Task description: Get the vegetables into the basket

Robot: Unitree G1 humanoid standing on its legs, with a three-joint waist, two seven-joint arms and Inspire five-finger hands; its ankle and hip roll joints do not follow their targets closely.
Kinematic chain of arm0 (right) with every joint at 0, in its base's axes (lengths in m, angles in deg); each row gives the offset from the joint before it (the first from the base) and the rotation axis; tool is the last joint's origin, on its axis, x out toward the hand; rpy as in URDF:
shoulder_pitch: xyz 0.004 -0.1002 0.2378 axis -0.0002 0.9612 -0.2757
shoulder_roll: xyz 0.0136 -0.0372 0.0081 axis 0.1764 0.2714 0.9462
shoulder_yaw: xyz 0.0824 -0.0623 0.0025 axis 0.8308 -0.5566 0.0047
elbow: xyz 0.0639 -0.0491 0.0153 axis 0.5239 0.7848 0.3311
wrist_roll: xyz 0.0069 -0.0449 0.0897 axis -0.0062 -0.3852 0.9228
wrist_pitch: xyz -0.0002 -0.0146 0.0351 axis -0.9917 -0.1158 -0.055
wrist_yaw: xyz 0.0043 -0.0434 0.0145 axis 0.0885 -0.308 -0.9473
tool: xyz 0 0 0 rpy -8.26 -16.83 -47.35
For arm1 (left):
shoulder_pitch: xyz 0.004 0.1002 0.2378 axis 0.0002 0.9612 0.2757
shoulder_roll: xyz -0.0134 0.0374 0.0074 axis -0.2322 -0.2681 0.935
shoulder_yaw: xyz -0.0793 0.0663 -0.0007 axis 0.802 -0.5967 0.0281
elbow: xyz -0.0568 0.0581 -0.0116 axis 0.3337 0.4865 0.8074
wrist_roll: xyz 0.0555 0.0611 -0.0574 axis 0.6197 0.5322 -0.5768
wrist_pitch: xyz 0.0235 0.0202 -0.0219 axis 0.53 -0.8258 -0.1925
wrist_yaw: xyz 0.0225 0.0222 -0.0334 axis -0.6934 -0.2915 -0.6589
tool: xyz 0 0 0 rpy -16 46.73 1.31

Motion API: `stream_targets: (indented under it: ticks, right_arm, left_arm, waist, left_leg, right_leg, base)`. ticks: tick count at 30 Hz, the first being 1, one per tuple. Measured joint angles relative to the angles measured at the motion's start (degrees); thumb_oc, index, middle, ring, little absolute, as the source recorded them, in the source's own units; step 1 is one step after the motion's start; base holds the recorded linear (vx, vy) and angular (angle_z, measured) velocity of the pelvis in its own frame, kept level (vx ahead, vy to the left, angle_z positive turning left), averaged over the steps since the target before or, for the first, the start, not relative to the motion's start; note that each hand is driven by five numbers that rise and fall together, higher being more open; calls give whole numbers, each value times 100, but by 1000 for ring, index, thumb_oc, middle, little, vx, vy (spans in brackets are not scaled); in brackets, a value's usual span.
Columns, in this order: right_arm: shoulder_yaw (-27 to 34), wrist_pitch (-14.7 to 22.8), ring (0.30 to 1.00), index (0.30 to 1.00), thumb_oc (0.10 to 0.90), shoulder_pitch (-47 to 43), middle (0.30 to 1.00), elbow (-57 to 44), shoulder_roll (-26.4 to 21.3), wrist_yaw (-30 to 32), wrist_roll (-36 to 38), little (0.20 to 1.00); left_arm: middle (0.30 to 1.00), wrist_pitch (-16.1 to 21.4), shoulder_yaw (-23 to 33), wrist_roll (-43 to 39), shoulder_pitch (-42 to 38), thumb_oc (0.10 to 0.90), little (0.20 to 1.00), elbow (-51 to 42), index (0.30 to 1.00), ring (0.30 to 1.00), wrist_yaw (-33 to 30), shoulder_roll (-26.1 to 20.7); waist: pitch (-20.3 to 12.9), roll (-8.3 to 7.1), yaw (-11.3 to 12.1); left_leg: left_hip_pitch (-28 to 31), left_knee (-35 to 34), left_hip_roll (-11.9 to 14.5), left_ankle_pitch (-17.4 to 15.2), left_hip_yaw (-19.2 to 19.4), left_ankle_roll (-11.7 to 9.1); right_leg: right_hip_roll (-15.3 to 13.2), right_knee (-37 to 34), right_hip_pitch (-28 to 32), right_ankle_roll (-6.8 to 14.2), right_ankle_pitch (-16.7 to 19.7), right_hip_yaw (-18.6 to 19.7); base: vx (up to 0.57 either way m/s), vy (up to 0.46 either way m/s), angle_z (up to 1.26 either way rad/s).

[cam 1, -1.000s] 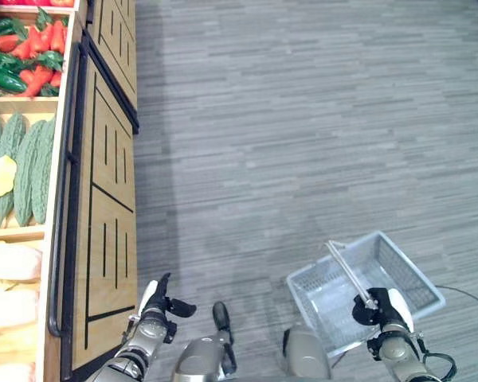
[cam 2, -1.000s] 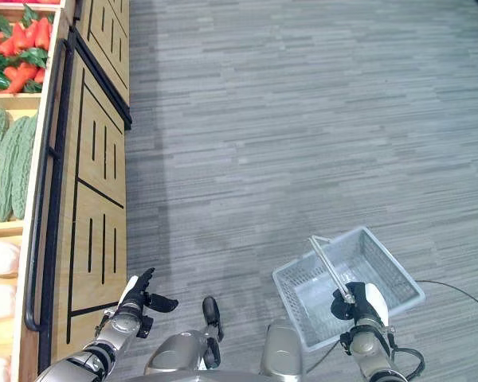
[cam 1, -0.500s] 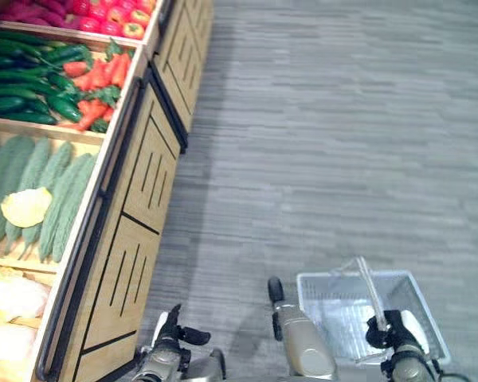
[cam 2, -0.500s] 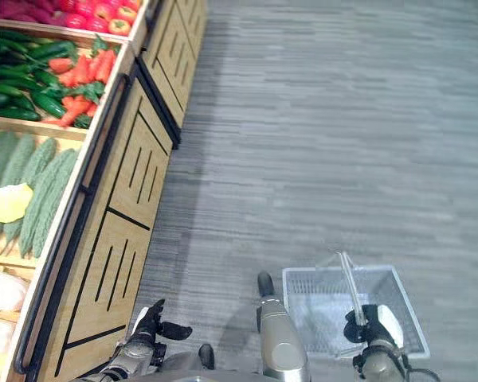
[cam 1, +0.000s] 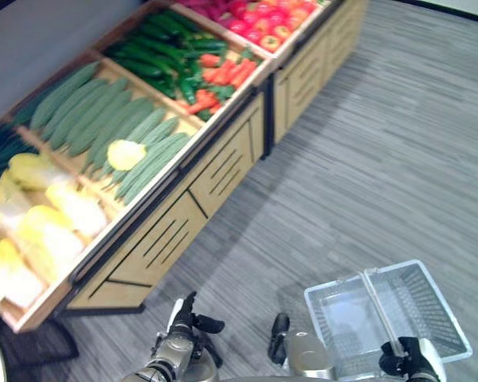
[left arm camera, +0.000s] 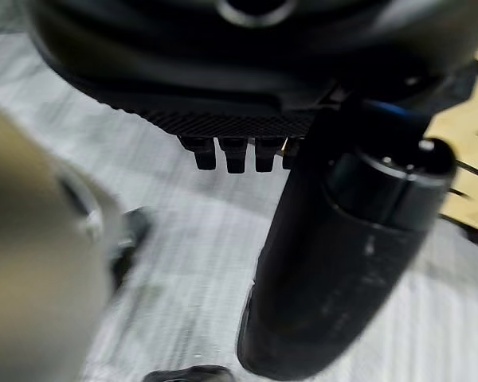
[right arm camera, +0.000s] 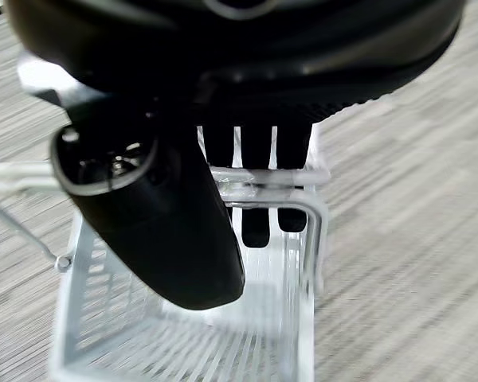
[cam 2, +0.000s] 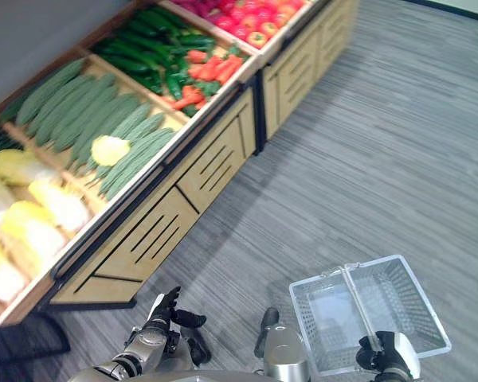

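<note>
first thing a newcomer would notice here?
The long wooden produce stand running along the robot's left, with bins of pale cabbages, green gourds, cucumbers and carrots. Next, the empty white basket at lower right, which the right hand holds by its handle, fingers curled round it in the wrist view. The left hand is open near the stand's base, holding nothing.
</note>
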Motion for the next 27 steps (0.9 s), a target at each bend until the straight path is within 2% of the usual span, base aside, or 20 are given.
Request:
stream_targets:
  ticks: [1,3,4,5,6,7,8,9,10,14,16,18,19,20,21,22,23,24,25,27]
  right_arm:
    - [9,23,300,300,400,-6,300,69,-26,41,5,300]
    - [18,-38,300,300,400,-143,300,281,-28,33,25,300]
    - [76,-49,300,300,400,-114,300,351,-131,36,57,300]
    - [116,-49,300,300,400,-169,300,388,-38,21,76,300]
    - [239,-125,300,300,400,-220,300,666,32,2,94,300]
    - [266,-241,300,300,400,-185,300,824,67,11,108,300]
    - [259,-268,300,300,400,-230,300,786,43,40,110,300]
    - [55,-228,300,300,400,-335,300,567,78,9,94,300]
    - [50,-226,300,300,400,-418,300,556,150,14,94,300]
    - [-124,-232,300,300,400,-581,300,788,369,-5,83,300]
    - [-125,-223,300,300,400,-639,300,895,360,-20,38,300]
    - [-115,-286,300,300,400,-728,300,1072,326,-8,37,300]
    - [-103,-296,300,300,400,-726,300,1100,306,10,43,300]
    - [-112,-296,300,300,400,-714,300,1098,271,10,45,300]
    - [-123,-310,300,300,400,-635,300,1096,259,-12,45,300]
    - [-130,-297,300,300,400,-560,300,1079,261,-55,43,300]
    - [-129,-296,300,300,400,-495,300,1102,286,-68,46,300]
    - [-152,-254,300,300,400,-504,300,1092,338,-67,51,300]
    - [-186,-175,300,300,400,-441,300,1005,386,-80,52,300]
    - [-188,-161,300,300,400,-333,300,1029,454,-67,54,300]
  left_arm:
    - [1000,-20,-27,35,3,900,1000,20,1000,1000,2,-2]
    - [1000,-9,-17,43,10,900,1000,61,1000,1000,4,-31]
    - [1000,-14,-9,43,52,900,1000,125,1000,1000,1,-37]
    - [1000,-21,-4,48,60,900,1000,188,1000,1000,7,-162]
    - [1000,24,-16,177,130,900,1000,271,1000,1000,20,-211]
    - [1000,60,23,202,147,900,1000,234,1000,1000,18,-263]
    - [1000,46,48,248,218,900,1000,246,1000,1000,12,-349]
    - [1000,28,218,257,357,900,1000,289,1000,1000,5,-536]
    - [1000,17,265,258,391,900,1000,306,1000,1000,4,-621]
    - [1000,36,276,251,382,900,1000,306,1000,1000,3,-897]
    - [1000,58,301,241,362,900,1000,262,1000,1000,16,-861]
    - [1000,91,386,231,360,900,1000,225,1000,1000,18,-757]
    - [1000,139,367,227,339,900,1000,219,1000,1000,20,-747]
    - [1000,167,321,219,293,900,1000,230,1000,1000,27,-734]
    - [1000,185,316,211,255,900,1000,218,1000,1000,41,-723]
    - [1000,217,266,194,233,900,1000,206,1000,1000,37,-733]
    - [1000,257,221,167,219,900,1000,157,1000,1000,23,-767]
    - [1000,251,238,144,204,900,1000,226,1000,1000,21,-779]
    - [1000,200,231,139,135,900,1000,278,1000,1000,20,-798]
    - [1000,219,274,131,100,900,1000,281,1000,1000,13,-814]
  waist:
    - [-26,11,-49]
    - [-44,40,14]
    - [-186,283,-12]
    - [-175,133,65]
    - [-256,44,247]
    - [-317,36,289]
    - [-334,1,311]
    - [-348,-64,392]
    - [-365,-92,395]
    - [-380,-368,541]
    - [-387,-398,560]
    - [-393,-371,536]
    - [-382,-353,517]
    - [-356,-338,445]
    - [-357,-334,392]
    - [-367,-339,407]
    - [-349,-329,448]
    - [-322,-270,382]
    - [-302,-244,277]
    - [-290,-251,231]
  left_leg:
    - [13,-75,-51,-5,-17,6]
    - [235,-224,-282,-64,-297,104]
    - [455,-561,-581,-373,-371,613]
    - [433,-630,-825,-448,-365,804]
    - [441,-761,-1055,-507,-447,826]
    - [440,-787,-1141,-525,-468,880]
    - [440,-816,-1334,-575,-544,1016]
    - [384,-807,-1499,-594,-438,1190]
    - [396,-801,-1544,-593,-422,1226]
    - [400,-814,-1622,-629,-382,1284]
    - [495,-891,-1714,-672,-393,1340]
    - [691,-1024,-1772,-683,-377,1361]
    - [752,-1100,-1807,-701,-448,1384]
    - [859,-1182,-1849,-700,-603,1401]
    - [916,-1185,-1848,-691,-696,1412]
    - [915,-1186,-1849,-695,-707,1416]
    - [979,-1224,-1846,-728,-850,1368]
    - [974,-1221,-1755,-703,-947,1337]
    - [932,-1218,-1722,-629,-1164,1278]
    - [919,-1210,-1711,-588,-1433,1218]
  right_leg:
    - [-7,-20,10,29,18,-124]
    - [-48,61,22,98,13,-186]
    - [-152,592,-259,282,-140,-189]
    - [-455,1074,-486,462,-341,88]
    - [-649,1080,-490,659,-360,44]
    - [-738,1080,-448,699,-309,60]
    - [-875,1162,-500,650,-267,235]
    - [-951,1161,-649,684,-167,550]
    - [-979,1110,-647,719,-134,613]
    - [-971,852,-616,833,-44,791]
    - [-1009,865,-538,954,48,804]
    - [-1150,1313,-609,987,29,845]
    - [-1176,1591,-681,987,32,1036]
    - [-1233,2191,-919,1047,72,1496]
    - [-1155,2401,-1117,1159,-63,2065]
    - [-1202,2383,-1195,1172,-66,2166]
    - [-1027,2237,-1374,1214,-106,2440]
    - [-680,1697,-1322,1215,-128,2952]
    - [-646,912,-1268,1218,-57,2925]
    - [-602,-174,-1115,1230,259,3101]
  base:
    - [114,168,50]
    - [81,130,51]
    - [151,231,50]
    - [172,275,66]
    - [158,294,54]
    - [81,181,68]
    - [82,174,36]
    - [96,171,12]
    - [94,159,-7]
    - [53,133,-3]
    - [38,166,-1]
    - [43,40,4]
    - [10,-7,20]
    - [65,-49,48]
    - [90,-79,61]
    - [101,-131,31]
    - [46,-149,20]
    - [48,-200,48]
    - [77,-226,90]
    - [84,-219,90]
